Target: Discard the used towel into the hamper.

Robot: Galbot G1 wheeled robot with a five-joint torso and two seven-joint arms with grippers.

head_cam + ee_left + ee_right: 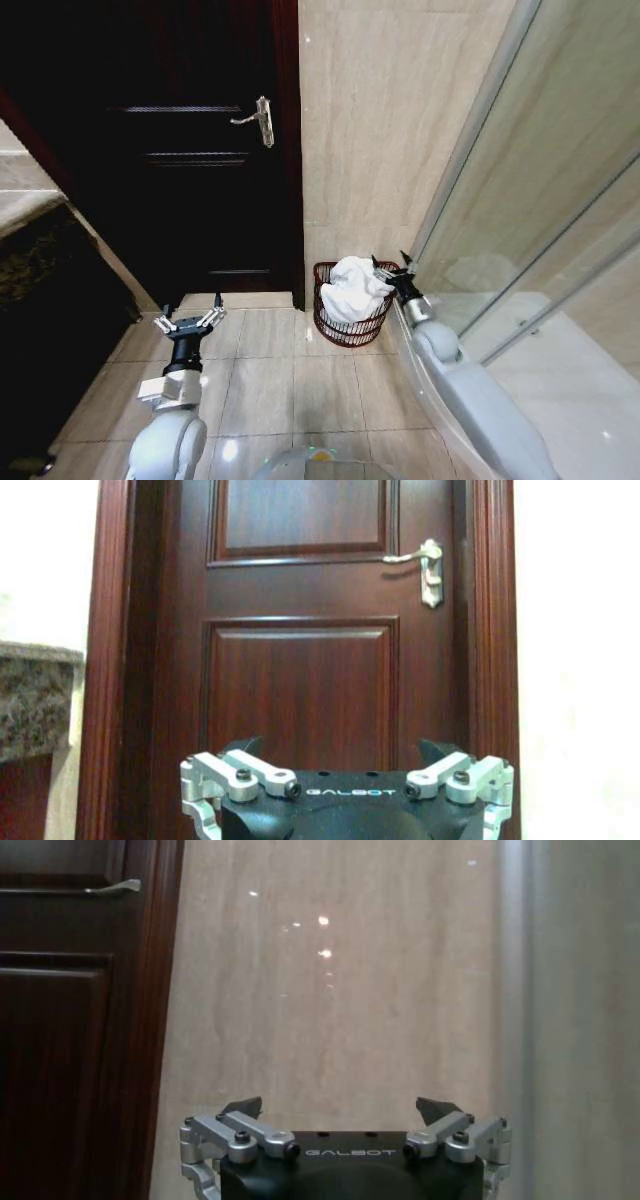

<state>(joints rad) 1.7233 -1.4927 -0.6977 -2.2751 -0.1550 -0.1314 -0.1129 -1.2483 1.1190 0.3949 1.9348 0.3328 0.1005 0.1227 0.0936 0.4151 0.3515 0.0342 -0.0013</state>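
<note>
Right gripper (pixel 391 266) open, fingers spread apart with nothing between them, poised at the hamper's (pixel 350 328) right rim, beside the towel. White towel (pixel 352 288) lies crumpled in the hamper, bulging above the rim. Hamper stands on the tiled floor (pixel 270 380) against the beige marble wall (pixel 385 130), between the dark wooden door (pixel 190 150) and the glass shower screen (pixel 540 200). Left gripper (pixel 188 321) also open and empty, held low over the floor in front of the door, well apart from the hamper. Silver lever handle (pixel 258 119) on the door.
</note>
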